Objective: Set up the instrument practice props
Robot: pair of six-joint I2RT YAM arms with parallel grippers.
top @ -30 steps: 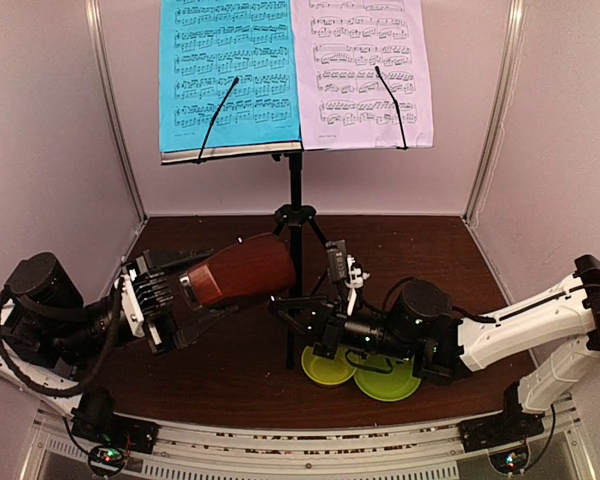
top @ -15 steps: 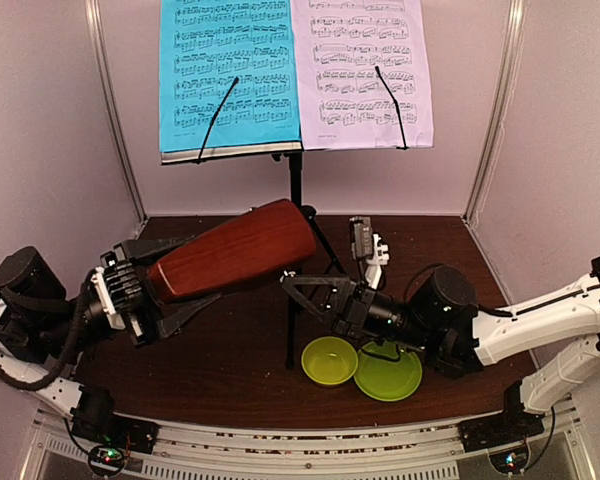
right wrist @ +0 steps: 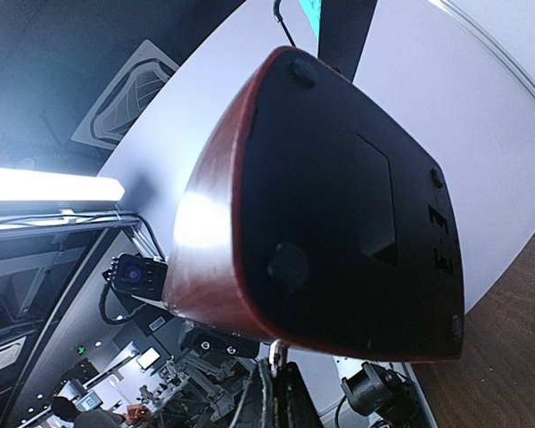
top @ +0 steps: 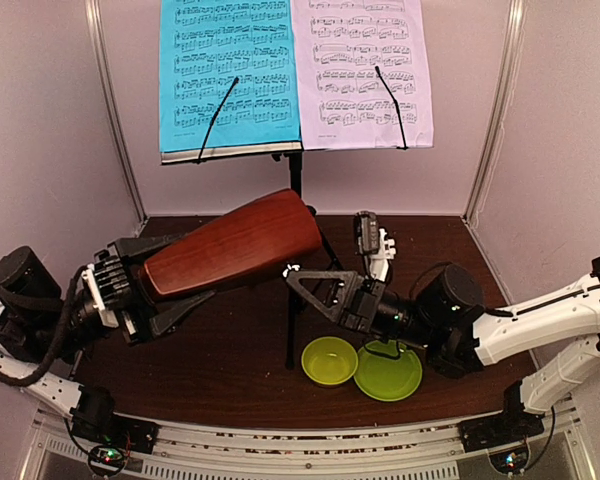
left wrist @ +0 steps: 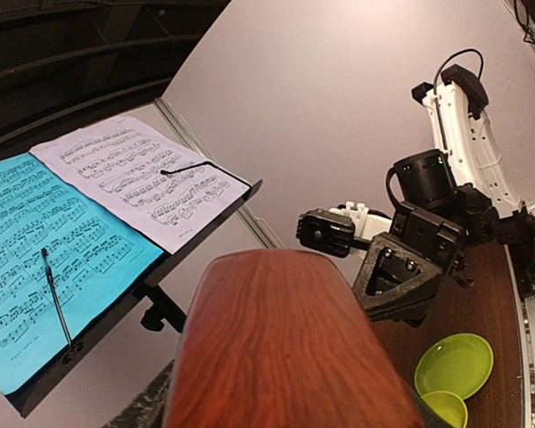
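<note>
Brown pyramid metronome [top: 230, 245] held sideways aloft, left gripper [top: 160, 275] grasping narrow end; right gripper [top: 298, 278] closed on metronome's small metal winding key. Next: turn upright, lower onto table [top: 230, 370].

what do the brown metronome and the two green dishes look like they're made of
Metronome: reddish-brown body with streaky grain and a soft sheen, so varnished wood or a wood-look plastic. Its underside is matte black with round feet, likely plastic. Bowl and plate: even lime green, smooth and slightly glossy, probably plastic.
</note>
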